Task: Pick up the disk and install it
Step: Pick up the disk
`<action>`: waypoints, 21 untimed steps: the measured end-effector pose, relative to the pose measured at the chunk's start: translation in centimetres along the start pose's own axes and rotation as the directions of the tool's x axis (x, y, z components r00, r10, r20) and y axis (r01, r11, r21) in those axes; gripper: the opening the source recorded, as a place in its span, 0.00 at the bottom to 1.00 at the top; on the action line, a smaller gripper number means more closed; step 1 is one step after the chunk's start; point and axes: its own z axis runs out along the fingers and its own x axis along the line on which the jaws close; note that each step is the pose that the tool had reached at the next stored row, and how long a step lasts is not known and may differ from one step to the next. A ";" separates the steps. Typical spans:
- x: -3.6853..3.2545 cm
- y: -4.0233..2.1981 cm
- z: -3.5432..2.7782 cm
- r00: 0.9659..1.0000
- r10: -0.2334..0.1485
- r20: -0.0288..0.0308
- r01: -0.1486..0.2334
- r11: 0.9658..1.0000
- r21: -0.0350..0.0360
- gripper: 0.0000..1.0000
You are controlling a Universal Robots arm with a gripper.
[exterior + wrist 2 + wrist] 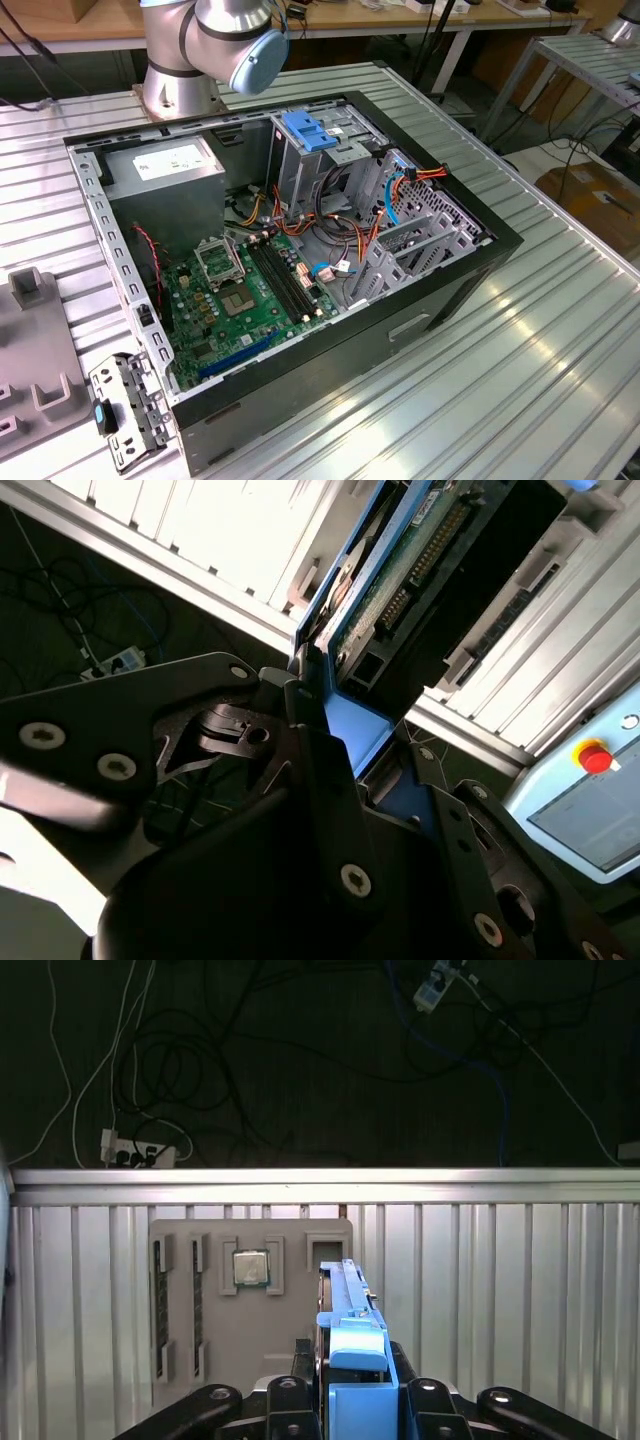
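Observation:
In both wrist views my gripper (352, 1405) is shut on the disk (350, 1335), a dark flat drive in a bright blue carrier rail, held on edge between the black fingers (285, 1400). The second wrist view shows the disk's (420, 570) green circuit board and connector side, with its blue rail passing through my gripper (335, 735). I hold the disk in the air above the ribbed metal table (500, 1280). In the exterior view the open computer case (470, 270) lies on its side, with a grey drive cage (345, 175) inside it.
A pale-blue latch plate (308, 130) tops the cage, and cables (340, 225) cross above the green motherboard (240, 300). A grey parts tray (250, 1300) holding a processor chip (250, 1268) lies beyond the disk. The arm's base (180, 70) stands behind the case. A pendant with a red stop button (592, 755) sits nearby.

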 end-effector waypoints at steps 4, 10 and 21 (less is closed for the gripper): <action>-0.01 -0.01 -0.40 1.000 0.000 0.000 0.000 1.000 0.000 0.37; -0.03 -0.02 -1.24 1.000 0.000 0.000 0.000 1.000 -0.002 0.37; -0.05 -0.03 -2.09 1.000 0.000 0.000 0.000 1.000 -0.002 0.37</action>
